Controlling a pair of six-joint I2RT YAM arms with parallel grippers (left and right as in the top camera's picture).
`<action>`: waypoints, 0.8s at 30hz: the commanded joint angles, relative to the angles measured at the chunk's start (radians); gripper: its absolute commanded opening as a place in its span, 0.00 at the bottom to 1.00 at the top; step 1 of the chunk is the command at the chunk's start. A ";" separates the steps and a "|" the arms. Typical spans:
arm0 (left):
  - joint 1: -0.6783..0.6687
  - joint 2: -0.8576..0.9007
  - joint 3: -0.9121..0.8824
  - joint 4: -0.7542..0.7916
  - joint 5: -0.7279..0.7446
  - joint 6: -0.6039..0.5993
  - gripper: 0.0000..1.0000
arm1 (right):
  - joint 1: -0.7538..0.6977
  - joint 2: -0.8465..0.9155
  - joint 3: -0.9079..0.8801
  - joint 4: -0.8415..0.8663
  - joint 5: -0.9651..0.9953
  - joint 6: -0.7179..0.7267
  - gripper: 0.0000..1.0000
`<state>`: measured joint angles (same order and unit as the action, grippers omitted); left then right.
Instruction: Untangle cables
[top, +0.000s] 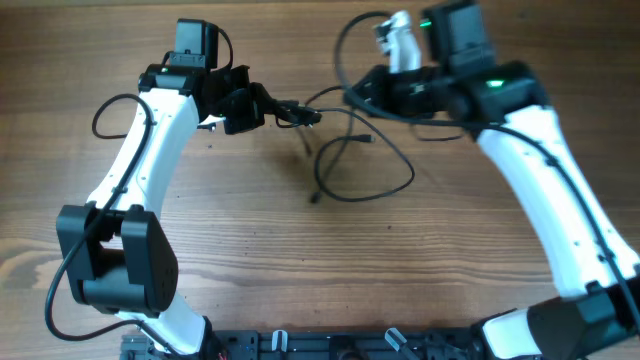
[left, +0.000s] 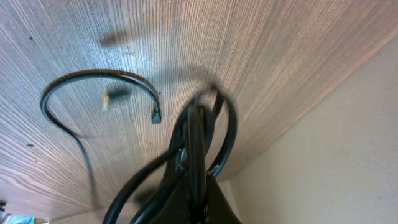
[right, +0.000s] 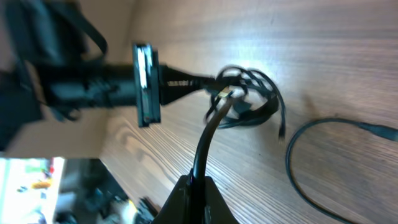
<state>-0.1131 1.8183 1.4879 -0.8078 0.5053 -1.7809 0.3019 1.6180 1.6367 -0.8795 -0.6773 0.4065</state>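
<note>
Wood-grain table: cables held between both hands.
Knot is clamped in the left hand. The right hand, well above the knot, pinches one cord leading out. Pull axis likely hand-to-hand; slack loops lie near the knot.

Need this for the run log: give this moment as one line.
left gripper: shut on cables | right gripper: shut on cables | knot: not undone

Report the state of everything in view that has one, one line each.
left end effector: shut on the cable knot.
right end effector: shut on a strand leading into the knot.
cable knot: tangled, not yet pulled apart.
loose cable: slack, curving across the table.
</note>
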 joint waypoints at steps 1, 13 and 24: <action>0.012 -0.012 0.006 -0.018 -0.114 0.025 0.04 | -0.137 -0.068 0.005 0.005 -0.188 0.015 0.04; 0.012 -0.012 0.006 0.070 0.019 0.562 0.04 | -0.151 -0.019 0.005 0.002 -0.151 -0.074 0.04; 0.012 -0.012 0.006 0.275 0.224 1.089 0.04 | -0.008 0.041 0.005 -0.007 -0.124 -0.116 0.04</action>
<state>-0.1074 1.8156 1.4883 -0.5735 0.6334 -0.9344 0.2695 1.6390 1.6367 -0.8833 -0.8043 0.3264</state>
